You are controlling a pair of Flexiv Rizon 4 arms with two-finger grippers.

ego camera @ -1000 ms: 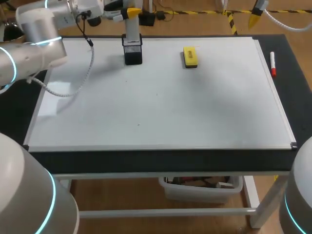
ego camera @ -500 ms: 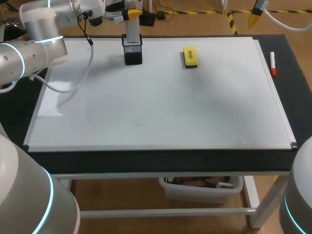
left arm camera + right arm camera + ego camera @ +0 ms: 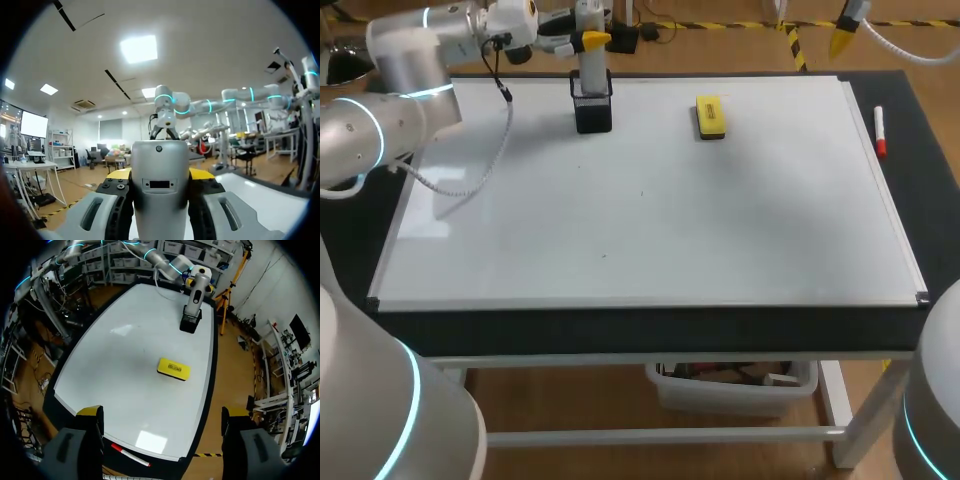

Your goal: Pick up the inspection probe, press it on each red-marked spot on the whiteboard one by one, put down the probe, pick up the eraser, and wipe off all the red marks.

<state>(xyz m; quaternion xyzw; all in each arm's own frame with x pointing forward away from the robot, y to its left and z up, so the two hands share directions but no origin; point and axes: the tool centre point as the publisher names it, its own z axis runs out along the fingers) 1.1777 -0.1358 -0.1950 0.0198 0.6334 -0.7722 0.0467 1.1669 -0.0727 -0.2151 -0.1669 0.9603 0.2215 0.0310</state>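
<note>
— Where is the inspection probe (image 3: 588, 62)?

— Upper left of the head view, upright, with its lower end in the black holder (image 3: 592, 110) close to the whiteboard's (image 3: 720, 230) far edge. The left hand (image 3: 588, 42) is pinching it. In the left wrist view both fingers (image 3: 119, 207) press against the grey body from two sides.

— And the right hand (image 3: 162, 412)?

— Spread wide with nothing between its fingers. In the head view it hangs at the upper right, beyond the board's far edge.

— The eraser (image 3: 710, 117)?

— Yellow, lying flat on the board to the right of the holder and apart from it, near the same far edge.

— Room to move?

— A broad white stretch runs from holder and eraser down to the near edge, bearing two small dark specks (image 3: 642, 195). A thin frame rims the board. A red marker (image 3: 879, 130) lies on the black worktop (image 3: 930, 180) just outside the right edge.
</note>
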